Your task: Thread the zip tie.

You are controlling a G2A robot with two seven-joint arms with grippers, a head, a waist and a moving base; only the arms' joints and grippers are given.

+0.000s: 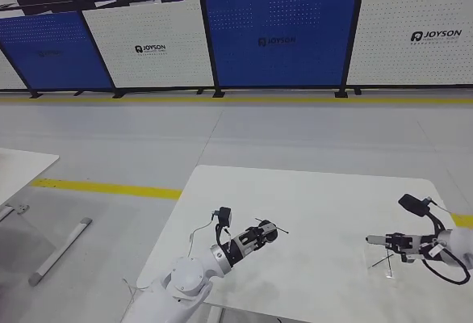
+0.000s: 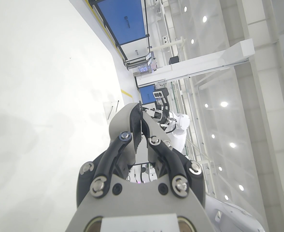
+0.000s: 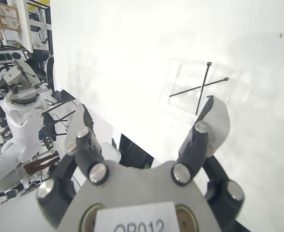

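Spreading beneath both my arms, the white table [image 1: 317, 194] is the largest thing here: one slab with rounded corners and grey floor beyond its far and side edges. A second white table [image 1: 2, 174] stands well apart on my left, across a strip of floor.

A wide stretch of white tabletop separates my two pincers, and the far half of the table gives more room beyond them.

My left pincer [image 1: 265, 232] [image 2: 140, 112] hangs over the near left part of the table, not far from the near edge. Its pads are pressed together on one black zip tie [image 1: 273, 227], which sticks out past the tips on both sides.

My right pincer [image 1: 375, 240] [image 3: 146, 106] hovers near the right edge with its fingers spread wide apart.

Just beside it, a little nearer to me, one clear flat tray [image 1: 395, 270] [image 3: 180, 69] lies on the table close to the near edge. On the tray lie two crossed zip ties [image 1: 386, 260] [image 3: 202, 86], one over the other.

Three ties in all: one clamped, two on the tray.
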